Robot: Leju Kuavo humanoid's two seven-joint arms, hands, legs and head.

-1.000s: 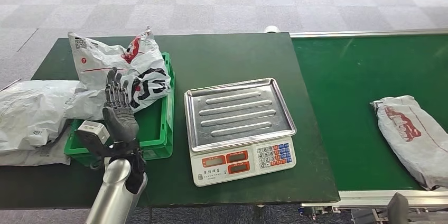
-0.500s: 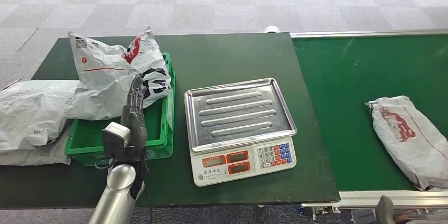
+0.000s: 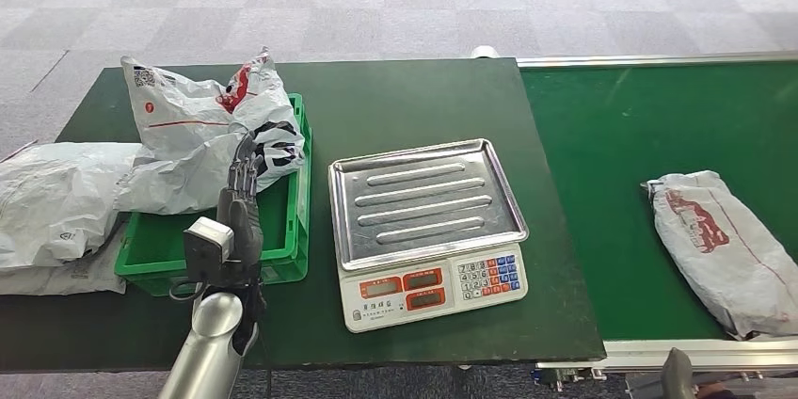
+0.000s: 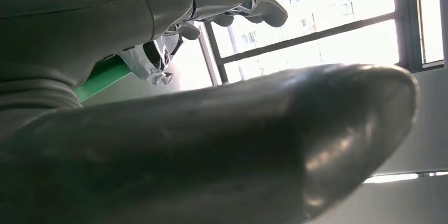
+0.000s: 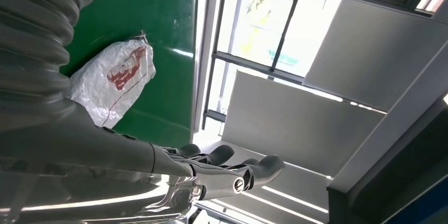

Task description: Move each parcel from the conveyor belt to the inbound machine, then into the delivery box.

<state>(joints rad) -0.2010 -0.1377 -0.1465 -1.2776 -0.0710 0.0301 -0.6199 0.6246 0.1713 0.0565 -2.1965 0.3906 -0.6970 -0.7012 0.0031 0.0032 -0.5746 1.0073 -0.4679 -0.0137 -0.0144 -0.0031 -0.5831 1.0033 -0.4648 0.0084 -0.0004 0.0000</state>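
Grey carpet tiles surround our dark green desk (image 3: 395,98). Our left hand (image 3: 240,206) hangs with fingers (image 3: 247,166) stretched straight and holding nothing, above the green crate (image 3: 294,230), their tips by the white parcels (image 3: 202,126) heaped at its 11 o'clock. Our right hand (image 5: 227,168) is likewise spread and empty. At 3 o'clock sits the scale (image 3: 428,230); beyond it, a grey parcel (image 3: 725,248) lies on the conveyor belt (image 3: 640,135).

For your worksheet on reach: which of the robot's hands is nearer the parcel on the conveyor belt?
Right. The right hand hangs just off the belt's near edge by the parcel; the left hand is across the scale, over the green crate.
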